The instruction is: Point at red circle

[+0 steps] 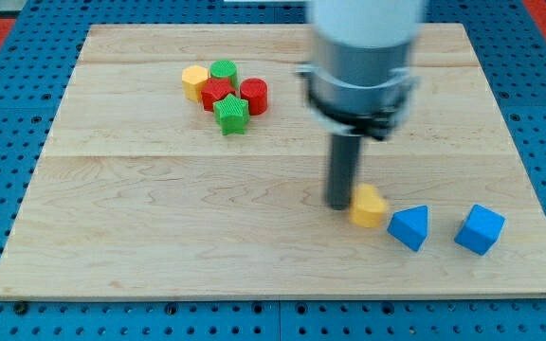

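Note:
The red circle [254, 96] stands at the upper left of the wooden board [159, 218], on the right side of a tight cluster. That cluster also holds a yellow hexagon [194, 81], a green circle [223, 71], a red star-like block [217, 93] and a green star [231, 114]. My tip [338, 205] rests on the board well to the lower right of the red circle, touching the left side of a yellow block [369, 205].
A blue triangle [409, 227] and a blue cube [480, 229] lie to the right of the yellow block near the board's bottom right. The arm's grey body [360, 57] hangs over the upper middle. A blue pegboard [8, 104] surrounds the board.

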